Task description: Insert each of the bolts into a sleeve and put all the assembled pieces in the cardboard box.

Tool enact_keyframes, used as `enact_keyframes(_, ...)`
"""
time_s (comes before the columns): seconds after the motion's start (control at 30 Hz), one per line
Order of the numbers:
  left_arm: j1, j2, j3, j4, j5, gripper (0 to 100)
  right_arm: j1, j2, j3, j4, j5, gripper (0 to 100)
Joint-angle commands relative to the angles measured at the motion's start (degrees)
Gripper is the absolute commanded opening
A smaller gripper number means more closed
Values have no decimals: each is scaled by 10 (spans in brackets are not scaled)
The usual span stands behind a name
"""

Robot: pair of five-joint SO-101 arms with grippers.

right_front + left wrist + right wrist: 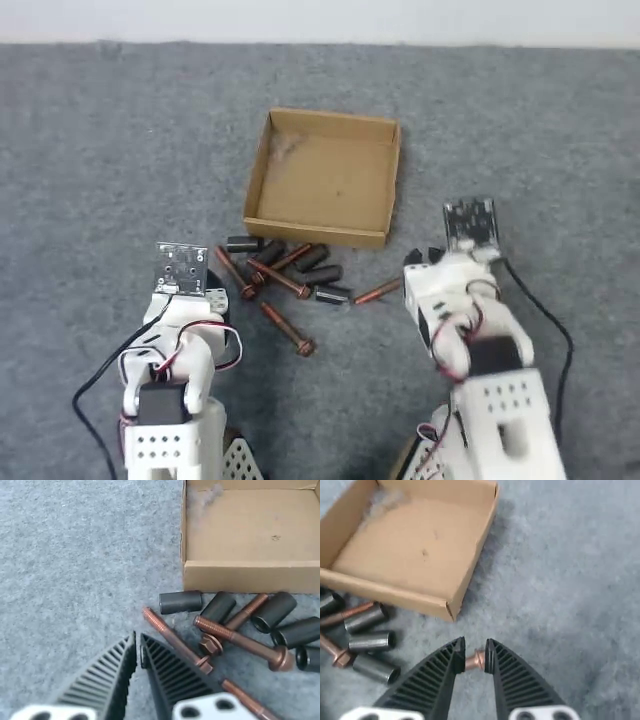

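**Copper bolt beyond the right pincer's tips, the rest loose by the box**

The single bolt (475, 660) is copper-coloured, with a threaded shaft and a flanged head. In the right wrist view one end shows between the tips of the right pincer (475, 652). The jaws are drawn in narrow, but neither ribbed black finger touches it. From above, this bolt points away from the pile toward the right arm, near the front right corner of the cardboard box (315, 232). It rests on the carpet (100, 150).

The four other bolts (278, 278) are the same copper colour. They lie criss-crossed in front of the box's near wall, mixed with five short dark sleeves (322, 273). One bolt lies a little apart, nearer the arms. The box is open-topped and shallow, with no bolt or sleeve inside.

The left pincer (138, 642) is low over the carpet at the pile's edge, on the left arm's side. Its jaws are almost together with nothing between them. The nearest loose bolt runs just beside one finger.
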Motion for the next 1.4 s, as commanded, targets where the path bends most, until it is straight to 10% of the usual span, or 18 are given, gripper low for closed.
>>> enact_keyframes(0.0,-5,-11,-10,3,-4,12,-33,119,-86,-7,0,63)
enact_keyframes(0.53,-5,-11,-10,2,-4,12,-228,370,-234,-12,288,65)
enact_keyframes(1.37,-5,-11,-10,2,-5,12,-269,520,-284,19,411,128)
